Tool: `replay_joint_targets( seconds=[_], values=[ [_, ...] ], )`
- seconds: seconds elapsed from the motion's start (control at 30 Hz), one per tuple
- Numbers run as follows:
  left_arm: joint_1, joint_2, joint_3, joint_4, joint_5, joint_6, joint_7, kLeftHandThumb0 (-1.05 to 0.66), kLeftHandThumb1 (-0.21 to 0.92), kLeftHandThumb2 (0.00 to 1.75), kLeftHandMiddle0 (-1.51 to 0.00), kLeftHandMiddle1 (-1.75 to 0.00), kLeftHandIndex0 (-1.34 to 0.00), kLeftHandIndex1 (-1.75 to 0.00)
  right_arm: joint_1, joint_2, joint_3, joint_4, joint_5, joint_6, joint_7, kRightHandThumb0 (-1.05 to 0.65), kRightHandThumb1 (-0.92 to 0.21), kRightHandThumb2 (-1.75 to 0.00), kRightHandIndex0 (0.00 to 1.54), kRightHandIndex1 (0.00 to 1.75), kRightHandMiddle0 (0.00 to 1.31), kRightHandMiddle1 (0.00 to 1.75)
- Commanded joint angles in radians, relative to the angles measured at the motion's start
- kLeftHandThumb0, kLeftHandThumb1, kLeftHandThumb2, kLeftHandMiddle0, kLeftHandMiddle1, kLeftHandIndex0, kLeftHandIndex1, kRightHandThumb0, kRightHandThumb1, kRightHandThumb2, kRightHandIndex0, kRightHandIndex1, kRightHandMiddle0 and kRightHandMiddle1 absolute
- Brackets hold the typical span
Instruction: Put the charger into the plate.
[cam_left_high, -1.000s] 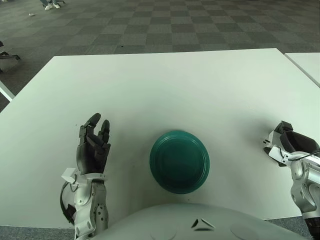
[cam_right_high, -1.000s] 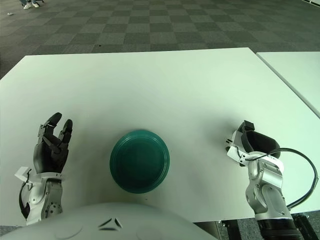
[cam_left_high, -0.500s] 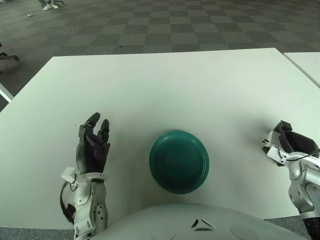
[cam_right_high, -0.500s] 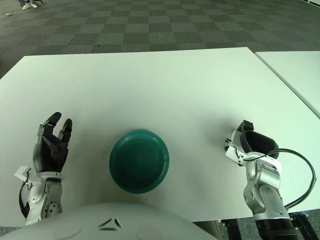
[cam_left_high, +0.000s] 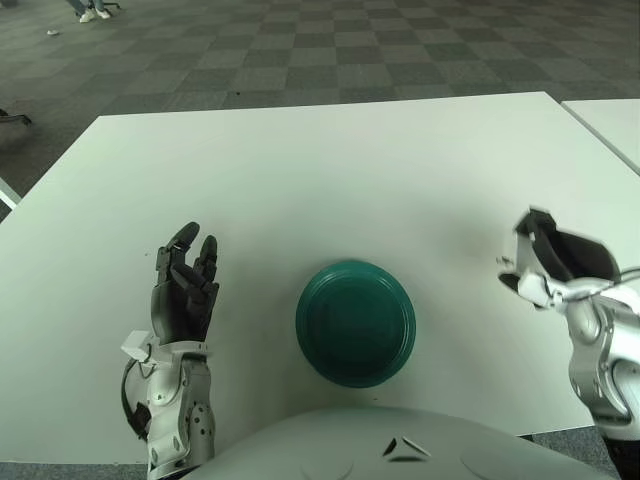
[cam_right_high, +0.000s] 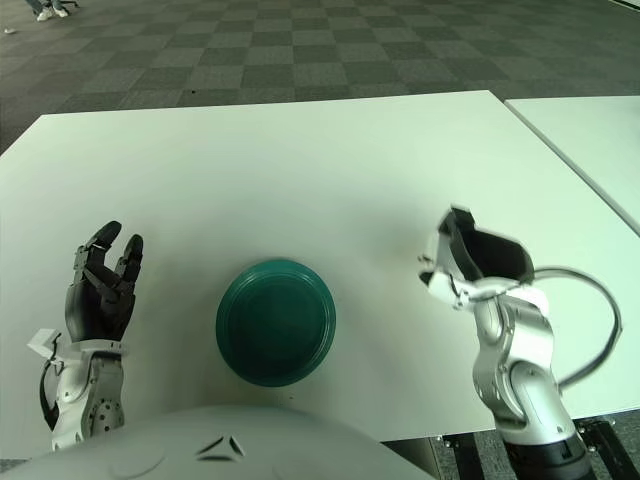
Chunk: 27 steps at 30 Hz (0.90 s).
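A dark green round plate (cam_left_high: 355, 322) lies on the white table (cam_left_high: 330, 170), near its front edge, with nothing in it. My right hand (cam_left_high: 545, 268) is raised above the table to the right of the plate. Its dark fingers are curled around a small white object that looks like the charger (cam_left_high: 527, 287); most of the charger is hidden by the hand. It also shows in the right eye view (cam_right_high: 437, 281). My left hand (cam_left_high: 183, 292) stands upright to the left of the plate, fingers spread, holding nothing.
A second white table (cam_left_high: 612, 118) stands at the right, across a narrow gap. A cable (cam_right_high: 590, 320) loops from my right forearm. Dark checkered carpet (cam_left_high: 300, 50) lies beyond the far table edge.
My right hand has lifted off the table and moved left toward the plate, still curled on the white object. The left hand and the plate have stayed put.
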Motion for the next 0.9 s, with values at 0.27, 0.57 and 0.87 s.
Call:
replay_joint_targets(
  seconds=[0.27,0.57,0.87],
  values=[
    [0.057,-0.025,-0.038,-0.07,0.02,0.012,0.023,-0.94,0.92,1.02,-0.39,-0.03,0.0,-0.98,-0.221,0.188,0.264,-0.027,-0.039,-0.172,-0.019,-0.44,-0.45,-1.14,0.93,1.75,0.51,1.75],
    [0.112,-0.059,-0.093,-0.11,0.055,-0.006,0.039,-0.94,0.92,1.02,-0.4,-0.03,0.0,-0.98,-0.261,0.231,0.336,-0.012,0.067,-0.294,0.053,-0.45,-0.42,-1.18,1.0,1.75,0.53,1.75],
    [0.171,-0.089,-0.183,-0.143,0.109,-0.041,0.08,-0.94,0.92,1.02,-0.4,-0.03,0.0,-0.98,-0.222,0.243,0.438,-0.006,0.093,-0.361,0.126,-0.44,-0.43,-1.18,1.06,1.75,0.52,1.75]
  ],
)
